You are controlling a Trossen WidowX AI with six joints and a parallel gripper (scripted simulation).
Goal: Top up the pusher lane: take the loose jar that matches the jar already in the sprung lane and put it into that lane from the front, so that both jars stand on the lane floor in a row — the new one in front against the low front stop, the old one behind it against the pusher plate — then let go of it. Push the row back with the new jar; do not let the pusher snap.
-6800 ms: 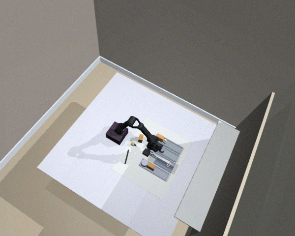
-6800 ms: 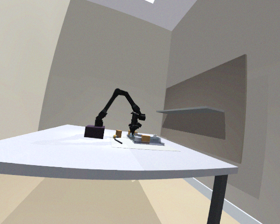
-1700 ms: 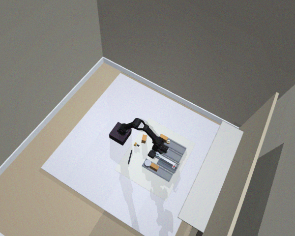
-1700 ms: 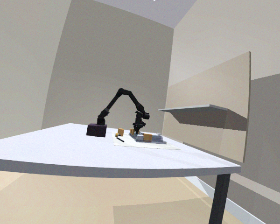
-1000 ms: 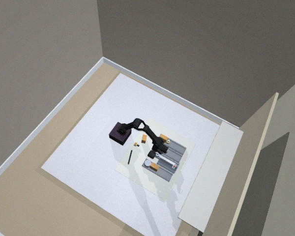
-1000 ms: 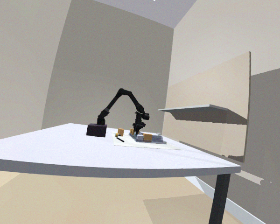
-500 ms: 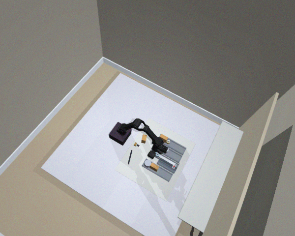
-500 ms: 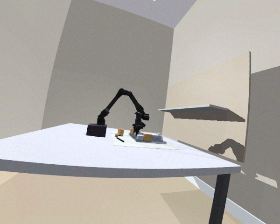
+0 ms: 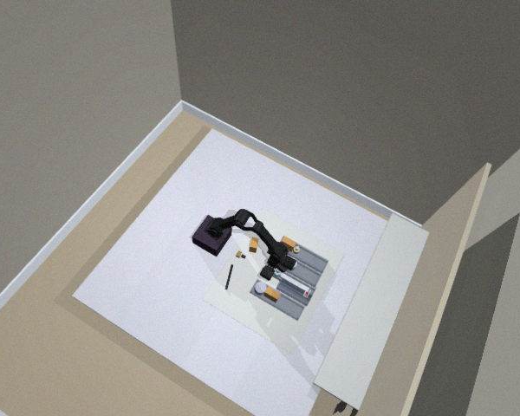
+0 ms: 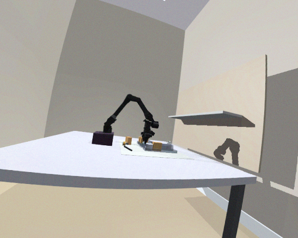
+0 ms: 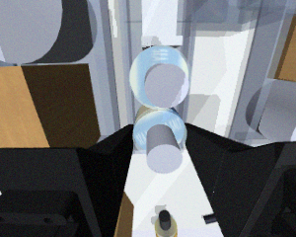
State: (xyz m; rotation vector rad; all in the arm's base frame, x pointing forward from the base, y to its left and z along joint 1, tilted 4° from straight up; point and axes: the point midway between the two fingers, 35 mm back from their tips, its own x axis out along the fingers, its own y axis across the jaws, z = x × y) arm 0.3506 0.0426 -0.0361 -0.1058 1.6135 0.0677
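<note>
From the top, the pincer (image 9: pixel 269 269) is hovering at the front of the middle lane (image 9: pixel 295 282). In the exterior view it is pointing down at the rack (image 10: pixel 159 148). At the wrist, it is gripping the new jar (image 11: pixel 159 139), half shut; the old jar (image 11: pixel 160 76) is sitting straight ahead, touching.

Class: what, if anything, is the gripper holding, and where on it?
The gripper holds a clear glass jar with a grey lid, clamped across its body below the lid.
</note>
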